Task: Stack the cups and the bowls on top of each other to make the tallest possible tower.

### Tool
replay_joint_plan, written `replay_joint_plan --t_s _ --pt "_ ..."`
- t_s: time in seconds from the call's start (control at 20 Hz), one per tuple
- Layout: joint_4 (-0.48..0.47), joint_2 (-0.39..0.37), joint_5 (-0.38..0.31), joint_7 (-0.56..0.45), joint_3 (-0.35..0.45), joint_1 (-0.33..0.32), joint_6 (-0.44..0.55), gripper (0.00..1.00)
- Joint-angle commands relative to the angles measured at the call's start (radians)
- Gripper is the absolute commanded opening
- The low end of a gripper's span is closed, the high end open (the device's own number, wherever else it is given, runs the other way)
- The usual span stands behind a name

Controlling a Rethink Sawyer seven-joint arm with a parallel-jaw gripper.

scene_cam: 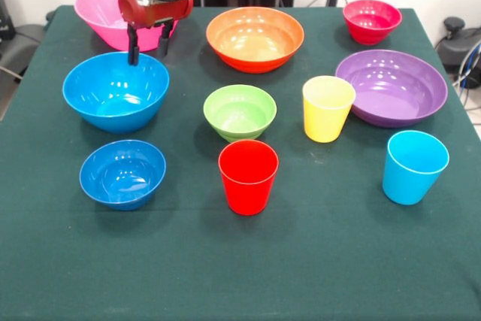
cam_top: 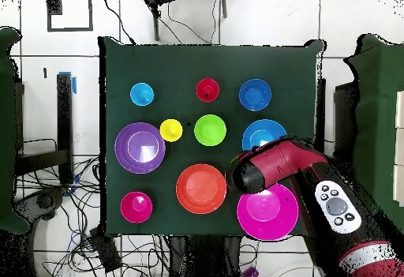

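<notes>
All cups and bowls stand apart on the green table; no tower shows. My gripper [scene_cam: 148, 48] is open and empty, just above the far rim of the large blue bowl [scene_cam: 115, 92], in front of the pink bowl [scene_cam: 105, 13]. The orange bowl [scene_cam: 255, 37], small red bowl [scene_cam: 372, 20] and purple bowl [scene_cam: 391, 86] are in the far rows. The green bowl [scene_cam: 240, 110] and yellow cup [scene_cam: 328, 108] are mid-table. The small blue bowl [scene_cam: 122, 174], red cup [scene_cam: 248, 177] and sky-blue cup [scene_cam: 414, 167] are nearest the camera.
In the overhead view my arm [cam_top: 276, 167] reaches between the pink bowl [cam_top: 268, 215] and the large blue bowl [cam_top: 260, 132], hiding the gripper. The table's green cloth [scene_cam: 240, 276] runs to the near edge. Cables lie on the floor around the table.
</notes>
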Motion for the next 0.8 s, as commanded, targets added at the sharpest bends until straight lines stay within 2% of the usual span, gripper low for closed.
replay_joint_plan --t_s 0.05,0.4,0.8 --pt "0.035 0.070 -0.128 -0.043 -0.043 0.044 -0.084 1.00" --pt "0.037 0.084 -0.165 0.012 -0.059 0.064 -0.129 1.00" --pt "0.034 0.088 -0.207 0.100 -0.132 0.110 -0.217 1.00"
